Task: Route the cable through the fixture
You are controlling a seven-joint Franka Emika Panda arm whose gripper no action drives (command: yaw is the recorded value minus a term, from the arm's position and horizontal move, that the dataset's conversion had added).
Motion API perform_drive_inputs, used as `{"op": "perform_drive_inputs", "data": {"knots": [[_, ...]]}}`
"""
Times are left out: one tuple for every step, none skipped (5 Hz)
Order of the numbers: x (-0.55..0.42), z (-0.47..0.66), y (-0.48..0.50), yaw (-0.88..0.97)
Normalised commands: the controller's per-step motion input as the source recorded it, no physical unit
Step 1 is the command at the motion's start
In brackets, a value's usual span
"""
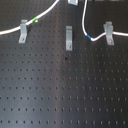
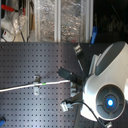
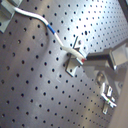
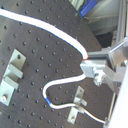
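The long white flexible cable point(image 1: 82, 22) runs in from the first exterior view's left, crosses the wide slanted grey clip point(image 1: 23, 31) near its small green band point(image 1: 35, 20), arcs up out of the top of the picture, then drops down again to its small blue band point(image 1: 88, 37) and on over the second slanted grey clip point(image 1: 108, 31) at the first exterior view's right. The narrow upright grey metal fixture point(image 1: 69, 37) with the slotted top stands between those two clips, and its slot is empty — the cable passes well above it on the black perforated metal board point(image 1: 60, 90). In the second wrist view the silver gripper point(image 4: 91, 61) is clenched on the cable, which runs on through the finger pads point(image 4: 98, 56) just past a small red mark. To do this step well, I judge the held section should be carried over the fixture, kept level and in line with the slot, then lowered straight in — slowly, since the loop by the blue band has little slack and could drag the cord off the right clip.
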Motion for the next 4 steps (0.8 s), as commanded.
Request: {"op": "perform_drive_inputs", "data": {"knots": [[-0.003,0.03,-0.008,0.00],[-0.211,0.00,0.586,0.01],[-0.125,0.06,0.642,0.00],[0.193,0.17,0.675,0.00]]}}
